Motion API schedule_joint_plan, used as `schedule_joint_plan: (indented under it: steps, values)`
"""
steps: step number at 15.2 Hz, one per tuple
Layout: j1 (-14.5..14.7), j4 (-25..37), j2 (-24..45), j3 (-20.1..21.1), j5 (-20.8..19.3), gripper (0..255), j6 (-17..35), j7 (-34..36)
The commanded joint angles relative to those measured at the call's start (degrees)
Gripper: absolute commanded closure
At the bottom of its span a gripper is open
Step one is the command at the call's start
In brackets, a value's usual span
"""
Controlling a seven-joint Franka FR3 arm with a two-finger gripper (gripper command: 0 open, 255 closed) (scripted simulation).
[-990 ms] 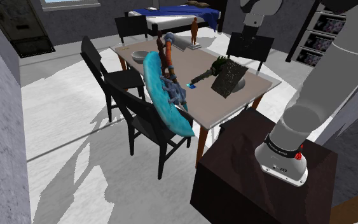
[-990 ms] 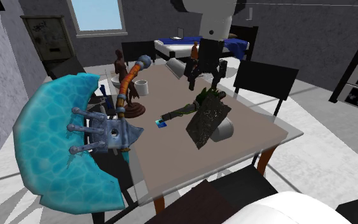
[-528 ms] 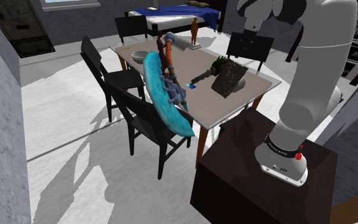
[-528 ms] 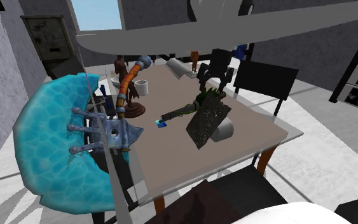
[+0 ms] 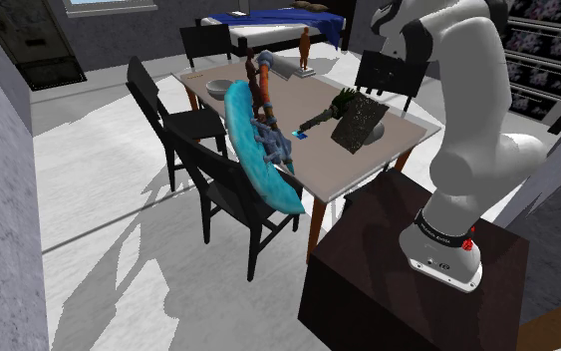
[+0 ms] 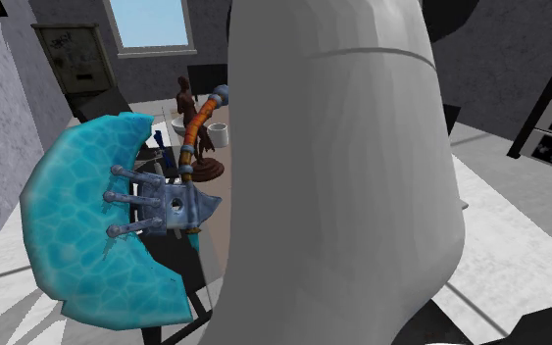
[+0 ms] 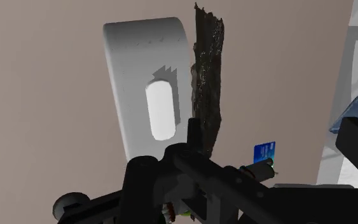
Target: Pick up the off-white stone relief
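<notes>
The arm (image 5: pixel 472 100) had swung out over the table (image 5: pixel 318 165), nearly ready to grab the dark stone slab (image 7: pixel 208 83) leaning on a white thing (image 7: pixel 139 70), but I couldn't tell if its gripper was open.

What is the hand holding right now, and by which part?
Nothing. The dark speckled relief stands untouched on the table, leaning on a white cylinder.

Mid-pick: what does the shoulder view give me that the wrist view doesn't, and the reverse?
Shoulder view adds: the white arm, its stand, black chairs, the blue crescent axe, a brown figurine. Wrist view adds: the pale oval on the white rounded piece, close up. Shared: the dark rough slab beside that white piece, the small blue card, the table.
</notes>
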Motion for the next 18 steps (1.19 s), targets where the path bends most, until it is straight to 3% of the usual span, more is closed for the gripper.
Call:
schedule_joint_plan:
  steps: [1, 2, 3, 12, 13, 18]
  values:
    - [-4.3, 8.8, 6.2, 1.7, 2.3, 0, -3.1, 0.2]
    - [-6.6, 13.9, 9.6, 2.7, 3.2, 0, -4.9, 0.8]
    - [-7.1, 15.0, 10.3, 2.9, 3.4, 0, -5.2, 0.9]
    - [-6.8, 12.8, 12.4, 3.5, 4.2, 0, -1.3, -0.5]
    - [-6.9, 12.9, 12.5, 3.5, 4.2, 255, -1.4, -0.4]
    - [-6.9, 12.9, 12.5, 3.5, 4.2, 255, -1.4, -0.4]
